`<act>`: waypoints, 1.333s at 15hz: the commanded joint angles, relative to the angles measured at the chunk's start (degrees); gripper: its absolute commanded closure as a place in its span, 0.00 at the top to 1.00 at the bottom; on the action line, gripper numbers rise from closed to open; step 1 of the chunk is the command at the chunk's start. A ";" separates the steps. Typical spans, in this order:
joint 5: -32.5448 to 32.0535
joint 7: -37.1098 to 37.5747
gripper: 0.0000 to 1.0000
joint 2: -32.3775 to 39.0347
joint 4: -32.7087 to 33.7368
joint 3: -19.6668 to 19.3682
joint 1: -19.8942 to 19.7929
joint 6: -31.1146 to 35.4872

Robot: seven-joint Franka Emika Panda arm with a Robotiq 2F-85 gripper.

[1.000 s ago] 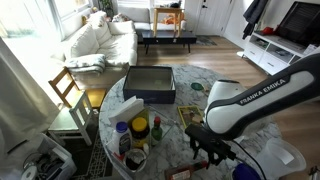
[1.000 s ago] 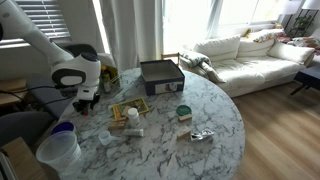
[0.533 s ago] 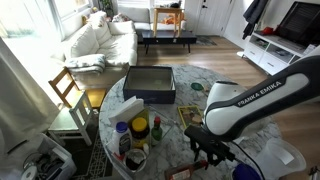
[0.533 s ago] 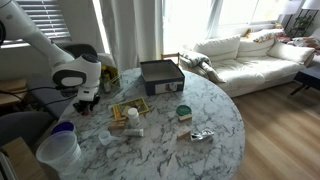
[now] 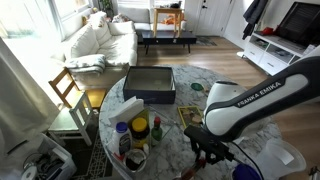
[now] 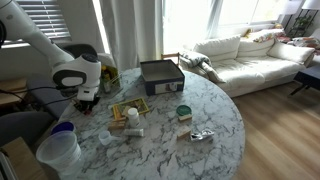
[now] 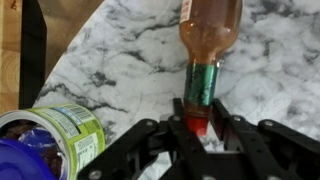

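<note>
One robot arm works over one round marble table [image 6: 215, 150]. In the wrist view, one claw [image 7: 200, 120] reaches in from the bottom edge. Its two dark fingers [image 7: 182, 115] are closed against either side of the red cap of one bottle [image 7: 208, 35]. The bottle holds amber liquid and has a green band around its neck. It stretches away from the claw toward the top of the view, over the marble; whether it rests on the surface cannot be told. One open can [image 7: 55, 135] with a green and yellow label stands at lower left, near the claw but apart from the bottle.

In an exterior view, the claw [image 6: 85, 100] hangs at the table's edge nearest the robot. One dark, shallow tray [image 6: 160, 75] sits on the far side of the table, and one small jar with a white lid [image 6: 183, 112] stands near the middle. One clear plastic tub [image 6: 58, 150] stands at the near edge. One white sofa [image 6: 245, 55] lies beyond the table.

Compared with half a second earlier, the arm has barely shifted, but the bottle has swung round in the claw; the other things lie where they were.
</note>
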 commanded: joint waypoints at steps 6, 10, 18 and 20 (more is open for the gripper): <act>-5.64 2.95 0.08 -1.11 0.31 -2.62 0.01 0.09; -17.91 6.94 0.08 -2.65 2.65 -6.00 0.83 -3.09; -38.37 10.77 0.08 -7.60 8.49 -5.98 1.67 -10.74; -41.44 10.89 0.08 -8.50 9.10 -5.09 1.80 -11.39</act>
